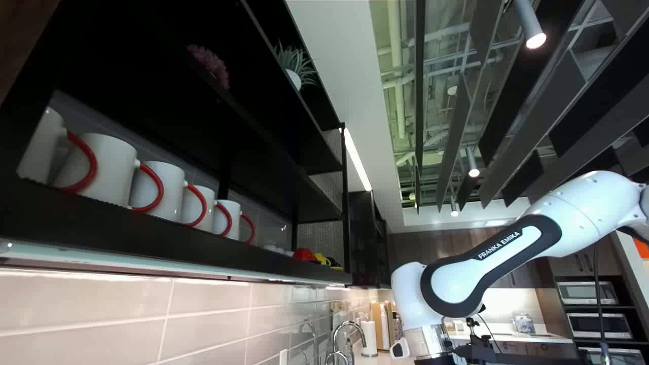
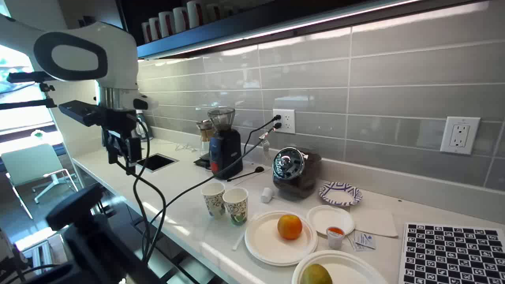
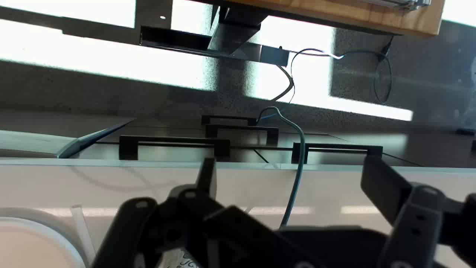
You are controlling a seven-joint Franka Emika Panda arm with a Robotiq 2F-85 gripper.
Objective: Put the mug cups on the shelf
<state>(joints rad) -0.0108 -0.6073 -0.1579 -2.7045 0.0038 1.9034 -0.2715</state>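
Two pale cups with dark and green markings, the mug cups [image 2: 236, 206], stand upright side by side on the counter in an exterior view. A bit of a patterned cup [image 3: 179, 259] shows at the bottom of the wrist view, mostly hidden behind the gripper. The dark shelf [image 1: 167, 223] runs along the wall and holds a row of white red-handled mugs; it also shows at the top of an exterior view [image 2: 236, 29]. My gripper [image 3: 290, 165] is open and empty, its fingers wide apart. It hangs above the counter [image 2: 123, 157], apart from the cups and below shelf height.
A coffee grinder [image 2: 227, 152], a dark object with a round chrome front and plates with an orange [image 2: 290, 227] and a green fruit [image 2: 315, 274] stand on the counter. Dark cables [image 2: 158, 189] hang by the gripper. A checkered board [image 2: 453, 252] lies at the counter's end.
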